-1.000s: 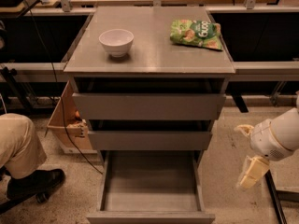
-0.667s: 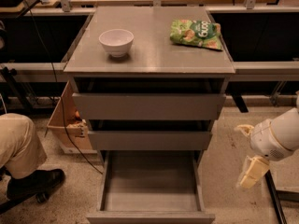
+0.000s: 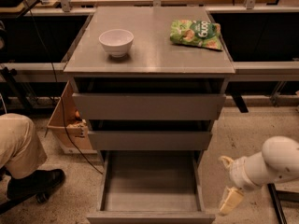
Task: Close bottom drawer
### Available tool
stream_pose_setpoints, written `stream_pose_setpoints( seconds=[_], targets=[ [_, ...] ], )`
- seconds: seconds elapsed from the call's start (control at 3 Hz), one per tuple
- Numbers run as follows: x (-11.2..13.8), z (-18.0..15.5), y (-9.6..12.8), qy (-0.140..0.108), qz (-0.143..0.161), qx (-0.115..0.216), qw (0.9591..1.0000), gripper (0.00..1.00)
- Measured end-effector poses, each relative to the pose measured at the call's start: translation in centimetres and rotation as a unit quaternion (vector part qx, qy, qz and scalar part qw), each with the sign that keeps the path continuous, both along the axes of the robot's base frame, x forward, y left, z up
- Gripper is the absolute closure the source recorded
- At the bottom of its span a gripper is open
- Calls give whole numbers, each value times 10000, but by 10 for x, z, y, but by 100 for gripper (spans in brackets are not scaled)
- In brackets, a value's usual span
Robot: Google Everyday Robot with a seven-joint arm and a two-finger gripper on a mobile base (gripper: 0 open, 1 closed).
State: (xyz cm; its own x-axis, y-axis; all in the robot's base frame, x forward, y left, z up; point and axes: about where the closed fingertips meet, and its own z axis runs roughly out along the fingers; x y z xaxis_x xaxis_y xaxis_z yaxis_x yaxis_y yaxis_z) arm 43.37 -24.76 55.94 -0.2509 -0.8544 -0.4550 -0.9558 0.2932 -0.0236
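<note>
Since the earlier frame, the gripper (image 3: 227,183) has come lower and a little nearer to the cabinet; nothing else has changed its place. It now hangs at the right of the bottom drawer (image 3: 149,183), near the front corner of this drawer but not touching it. Its jaws are spread, and nothing is between them.

The bottom drawer is pulled far out toward the camera, so its grey tray is open to view and empty. The task therefore seems to be only at its beginning: the gripper must first reach the front panel, and then the whole push remains.

At the left, a person's leg (image 3: 18,146) and a cardboard box (image 3: 63,129) are on the floor. Behind, the middle drawer (image 3: 149,140) and the top drawer (image 3: 149,107) sit much further back. On the bench (image 3: 154,55) above stand a white bowl (image 3: 116,42) and a green snack bag (image 3: 196,33), well apart.
</note>
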Motion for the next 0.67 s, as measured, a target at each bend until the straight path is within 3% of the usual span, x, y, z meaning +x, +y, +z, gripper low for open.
stream_pose_setpoints(
  seconds=[0.67],
  targets=[
    [3, -142, 22, 129, 20, 130, 9998, 0]
  ],
)
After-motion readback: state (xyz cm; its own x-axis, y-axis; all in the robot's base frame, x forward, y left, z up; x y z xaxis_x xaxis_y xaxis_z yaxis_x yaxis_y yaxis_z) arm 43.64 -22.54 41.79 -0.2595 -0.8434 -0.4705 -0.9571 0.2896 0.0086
